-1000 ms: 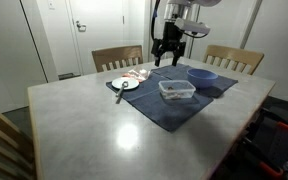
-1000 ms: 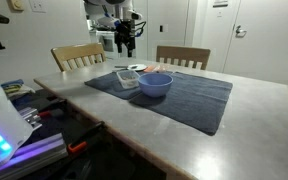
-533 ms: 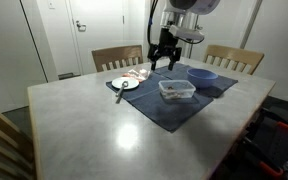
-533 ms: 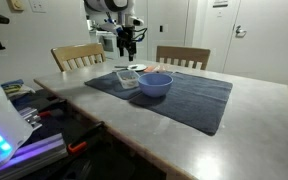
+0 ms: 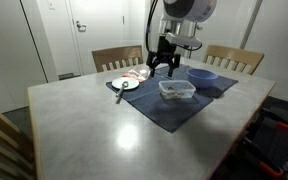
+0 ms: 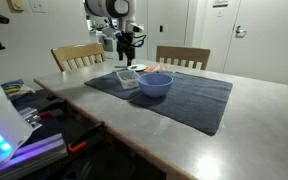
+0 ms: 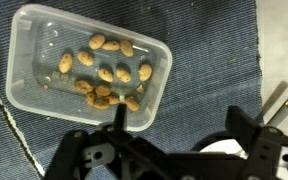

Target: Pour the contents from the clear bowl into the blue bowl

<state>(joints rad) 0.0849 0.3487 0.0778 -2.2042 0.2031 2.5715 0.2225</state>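
Note:
The clear bowl [image 5: 176,90] is a squarish transparent container holding several tan nuts. It sits on a dark blue mat [image 5: 174,108] and also shows in an exterior view [image 6: 130,78] and in the wrist view [image 7: 84,65]. The round blue bowl [image 5: 202,76] stands right beside it on the mat, as an exterior view [image 6: 155,84] also shows; it is out of the wrist view. My gripper [image 5: 164,62] hangs open and empty above the mat, behind the clear bowl and apart from it. In the wrist view my gripper [image 7: 179,115] has one finger over the clear bowl's near corner.
A white plate [image 5: 125,84] with a utensil lies on the mat's far end, and part of it shows under my gripper in the wrist view [image 7: 219,150]. Wooden chairs [image 5: 117,57] [image 5: 234,58] stand behind the table. A table edge [image 6: 134,135] is near.
My gripper has come down and moved a little toward the clear bowl. It stays open. The bowls have not moved.

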